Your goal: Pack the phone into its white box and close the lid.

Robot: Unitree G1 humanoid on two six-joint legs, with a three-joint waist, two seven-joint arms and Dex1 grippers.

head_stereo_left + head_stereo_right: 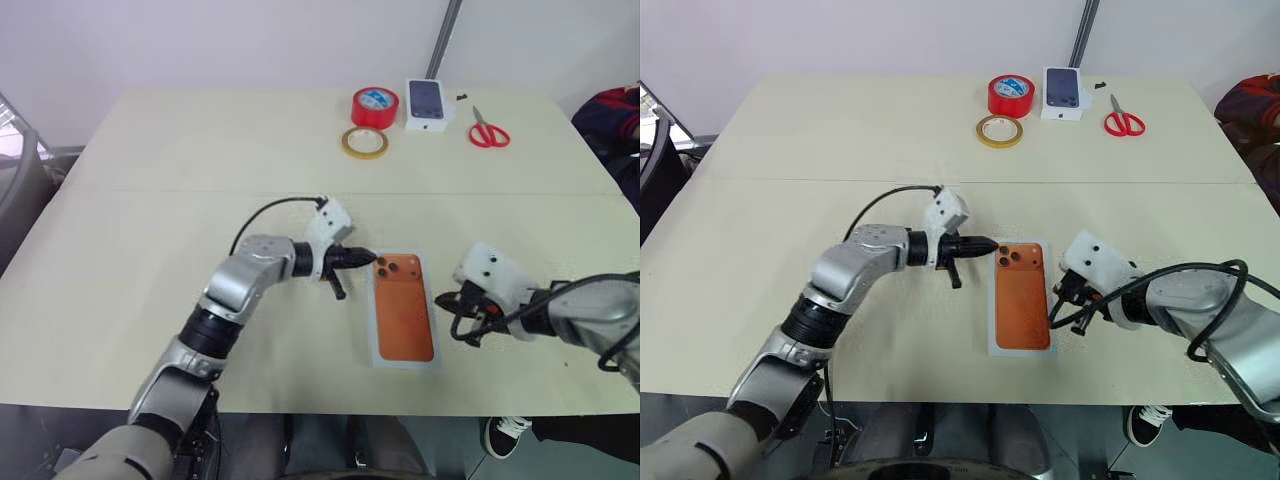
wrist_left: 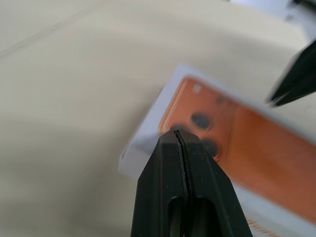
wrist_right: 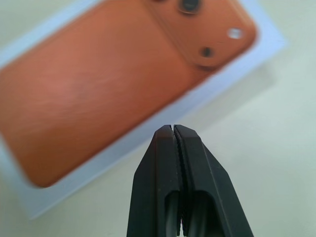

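Observation:
The lid [image 1: 405,312] lies flat on the table near the front edge, its printed orange phone picture facing up inside a white border. The phone and the white box are hidden from view. My left gripper [image 1: 368,258] is shut, and its tip sits at the lid's far left corner, by the printed camera cluster [image 2: 201,121]. My right gripper [image 1: 443,298] is shut with nothing in it, just off the lid's right long edge [image 3: 207,101]. Neither gripper holds anything.
At the table's far side stand a red tape roll [image 1: 375,106], a tan tape ring [image 1: 365,142], a small white box printed with a dark phone [image 1: 428,103] and red scissors [image 1: 488,130]. A person sits at the far right edge [image 1: 618,115].

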